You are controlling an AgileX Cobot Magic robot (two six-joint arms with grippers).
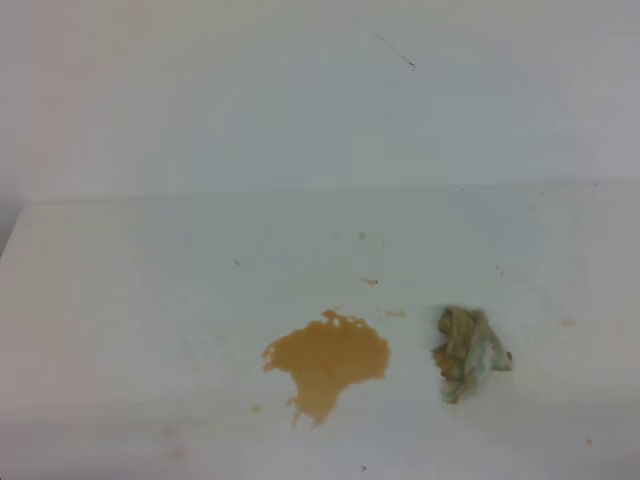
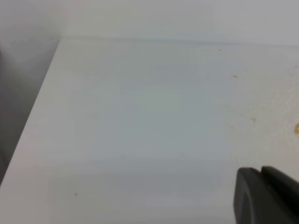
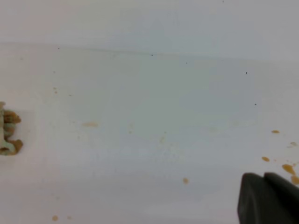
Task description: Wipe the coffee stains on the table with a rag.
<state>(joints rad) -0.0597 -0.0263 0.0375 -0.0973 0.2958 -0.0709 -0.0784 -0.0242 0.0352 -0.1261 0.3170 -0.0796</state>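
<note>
Coffee stains (image 1: 327, 362) sit on the white bench (image 1: 150, 300), front centre in the high view: one ragged orange-brown blotch, with small specks scattered behind it and to its right. Rag (image 1: 468, 352) is a lumpy green-white wad with brown soiling, lying just right of the blotch with a clear gap between them.

Neither arm shows in the high view. Right hand (image 3: 268, 198): only a dark corner at the lower right of its wrist view, jaws clenched, nothing gripped. From that camera the rag (image 3: 8, 133) is cut by the far left edge, well apart from the hand, with bare bench and a few orange specks between.

Left hand (image 2: 266, 196): dark corner at the lower right of its wrist view, over plain bench near the left edge. Can't tell whether it's released or clenched. No rag or blotch in that view, only faint specks at right.
</note>
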